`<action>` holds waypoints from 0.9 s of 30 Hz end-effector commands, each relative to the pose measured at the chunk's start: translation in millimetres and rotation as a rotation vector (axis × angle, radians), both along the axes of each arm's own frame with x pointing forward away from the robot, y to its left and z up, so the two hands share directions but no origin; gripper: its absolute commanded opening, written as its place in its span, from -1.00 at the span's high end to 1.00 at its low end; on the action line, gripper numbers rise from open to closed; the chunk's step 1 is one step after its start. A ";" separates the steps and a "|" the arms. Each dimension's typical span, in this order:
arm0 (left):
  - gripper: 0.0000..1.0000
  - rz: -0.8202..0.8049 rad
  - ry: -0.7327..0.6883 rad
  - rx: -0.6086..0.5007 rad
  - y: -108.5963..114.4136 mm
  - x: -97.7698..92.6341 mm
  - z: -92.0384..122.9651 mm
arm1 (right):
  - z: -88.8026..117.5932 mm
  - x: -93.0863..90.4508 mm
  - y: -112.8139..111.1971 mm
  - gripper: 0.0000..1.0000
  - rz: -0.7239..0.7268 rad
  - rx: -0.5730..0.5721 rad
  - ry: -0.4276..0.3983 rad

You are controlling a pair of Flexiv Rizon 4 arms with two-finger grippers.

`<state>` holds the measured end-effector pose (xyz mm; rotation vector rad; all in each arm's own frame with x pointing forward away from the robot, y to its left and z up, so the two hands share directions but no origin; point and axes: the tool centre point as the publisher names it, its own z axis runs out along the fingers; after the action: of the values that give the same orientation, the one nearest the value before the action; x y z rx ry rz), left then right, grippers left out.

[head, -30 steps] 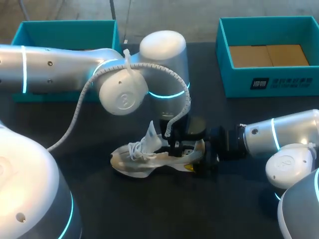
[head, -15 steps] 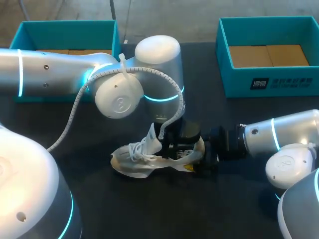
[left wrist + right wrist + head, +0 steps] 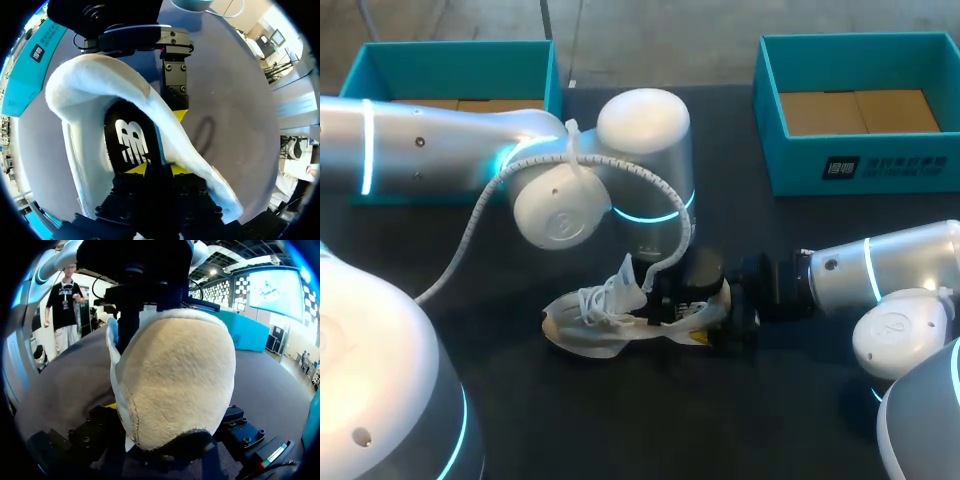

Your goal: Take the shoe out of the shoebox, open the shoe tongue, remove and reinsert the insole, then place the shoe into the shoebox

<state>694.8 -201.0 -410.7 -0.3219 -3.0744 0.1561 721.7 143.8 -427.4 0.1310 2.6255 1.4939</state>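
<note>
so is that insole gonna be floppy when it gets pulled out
Probably floppy and light: the insole looks thin and lies flat inside the shoe. It sits snug between the padded walls, so it may drag coming out.

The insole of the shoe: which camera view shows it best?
The left wrist view: it looks straight into the shoe, where the black insole with its white mark lies ahead of the left claw. In the head view the left arm hides part of it. The right wrist view shows only the shoe's heel.
</note>
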 end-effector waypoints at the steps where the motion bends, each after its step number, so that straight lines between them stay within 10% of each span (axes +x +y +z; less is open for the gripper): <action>1: 0.25 -0.003 -0.011 0.009 -1.6 -2.6 -30.9 | -5.4 -0.3 5.5 1.00 -0.002 -0.005 0.002; 5: 0.18 -0.006 -0.019 0.028 -1.7 0.2 -43.1 | -5.4 -0.3 5.5 1.00 -0.002 -0.005 0.002; 10: 1.00 0.004 -0.024 0.030 -0.7 4.1 -47.0 | -5.4 -0.3 5.5 1.00 -0.002 -0.005 0.002; 27: 1.00 0.051 -0.005 0.027 12.1 -1.5 -25.8 | -5.4 -0.3 5.5 1.00 -0.002 -0.005 0.002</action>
<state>696.4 -195.9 -409.5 -0.2526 -3.0971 0.0895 721.7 144.1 -427.0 0.1311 2.6250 1.4948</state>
